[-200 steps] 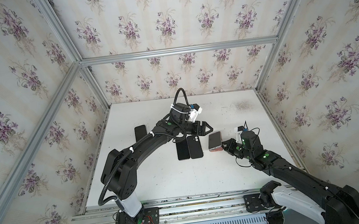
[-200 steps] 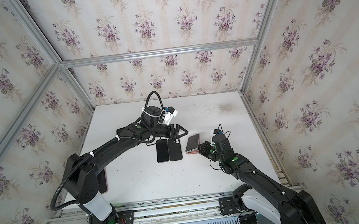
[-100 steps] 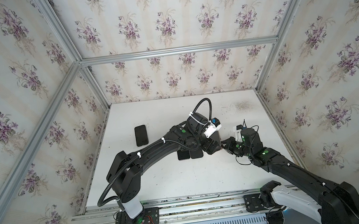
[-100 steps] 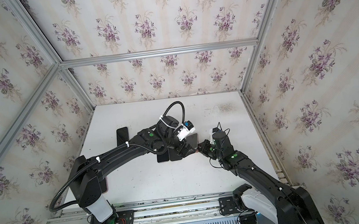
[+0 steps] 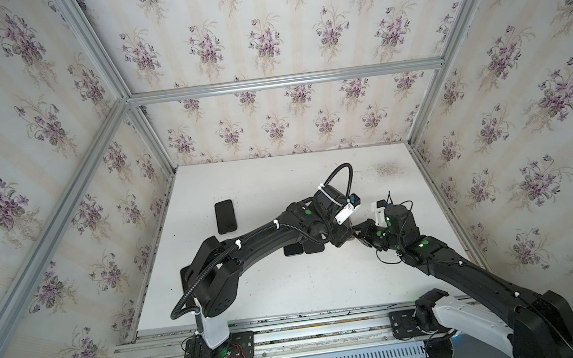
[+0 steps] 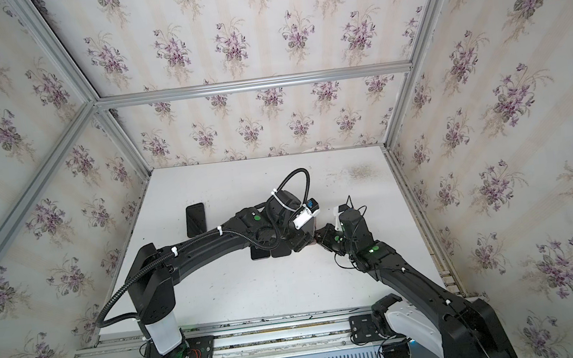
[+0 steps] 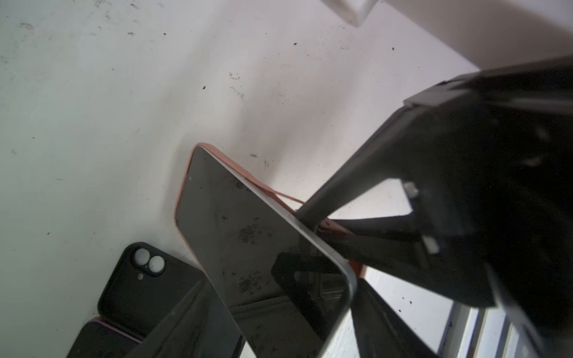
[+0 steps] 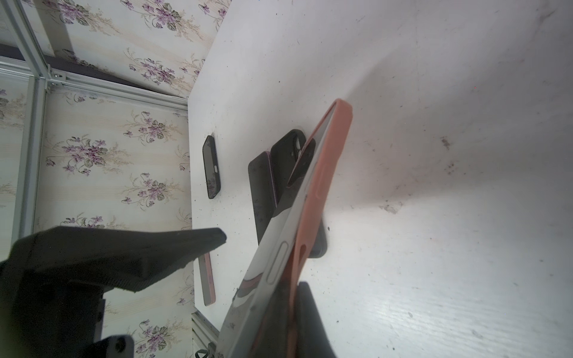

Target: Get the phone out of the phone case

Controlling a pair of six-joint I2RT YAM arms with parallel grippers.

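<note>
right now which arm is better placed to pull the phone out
Left. The right gripper is shut on the peeled edge of the phone case, anchoring it; the left gripper stands open astride the phone's freed corner, so it likely needs to close and pull.

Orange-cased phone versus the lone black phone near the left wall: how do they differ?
The orange-cased phone is tilted up with its case peeled off one edge; the lone black phone lies flat. The orange-cased phone shows a silver frame; the lone black phone looks black all round. Both show dark screens.
</note>
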